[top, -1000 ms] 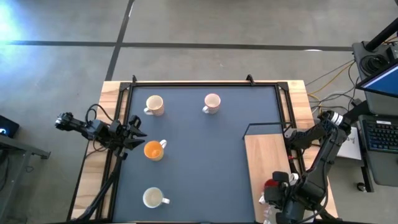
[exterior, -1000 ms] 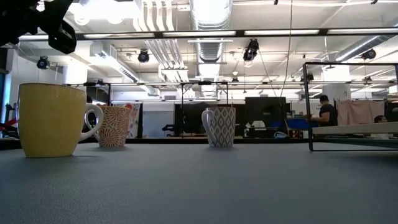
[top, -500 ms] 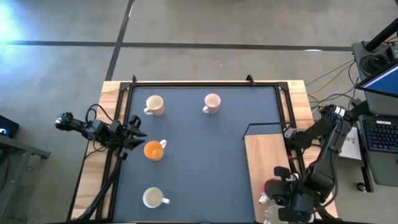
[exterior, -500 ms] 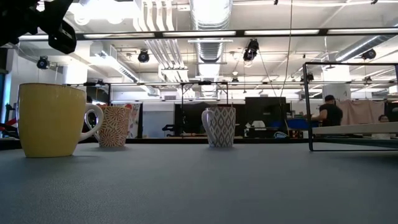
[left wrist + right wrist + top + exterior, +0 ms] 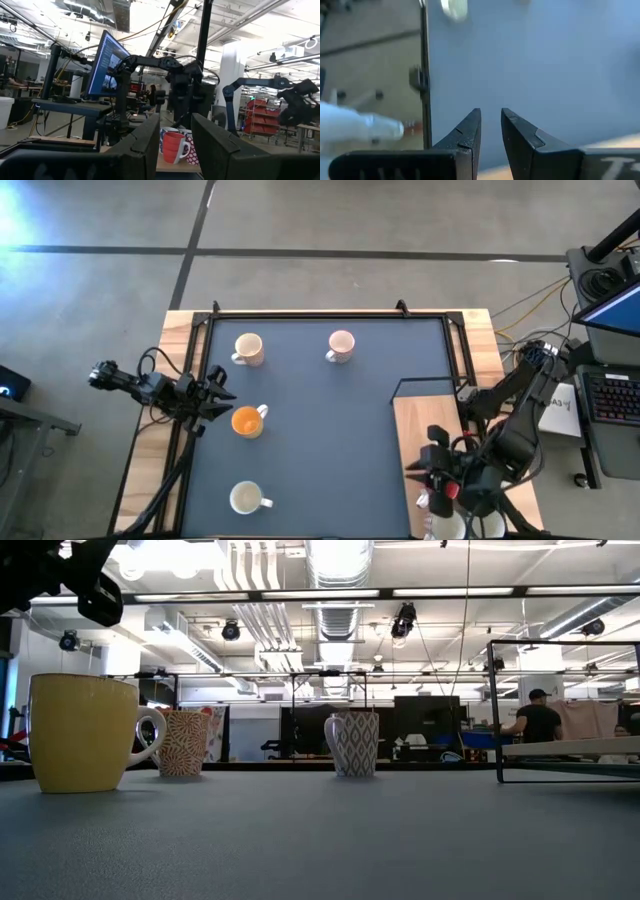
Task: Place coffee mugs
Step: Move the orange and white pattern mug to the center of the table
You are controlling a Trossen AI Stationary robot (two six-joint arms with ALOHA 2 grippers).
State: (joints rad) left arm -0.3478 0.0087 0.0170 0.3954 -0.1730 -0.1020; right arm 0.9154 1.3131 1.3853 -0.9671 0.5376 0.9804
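Four mugs stand on the dark mat: a cream mug [image 5: 247, 348], a pale pink mug [image 5: 340, 345], an orange mug [image 5: 247, 421] and a white mug [image 5: 246, 498]. The low view shows a yellow mug [image 5: 85, 732] and two patterned mugs [image 5: 185, 743] [image 5: 352, 743]. A red mug [image 5: 446, 492] stands on the wooden board with white mugs [image 5: 452, 526] beside it, partly under my right arm. My left gripper [image 5: 220, 395] [image 5: 175, 125] is open, just left of the orange mug. My right gripper [image 5: 420, 468] [image 5: 490, 117] is open and empty above the board's left edge.
A black wire frame [image 5: 400, 385] [image 5: 497, 710] borders the wooden board [image 5: 420, 420] at the table's right. A black rail [image 5: 330, 315] runs round the mat. Bare mat lies in the middle [image 5: 330, 440]. A person [image 5: 540, 720] sits far behind the table.
My right gripper has moved from the near end of the wooden board toward the far edge and a little left, its arm swinging with it. The mugs have stayed in place.
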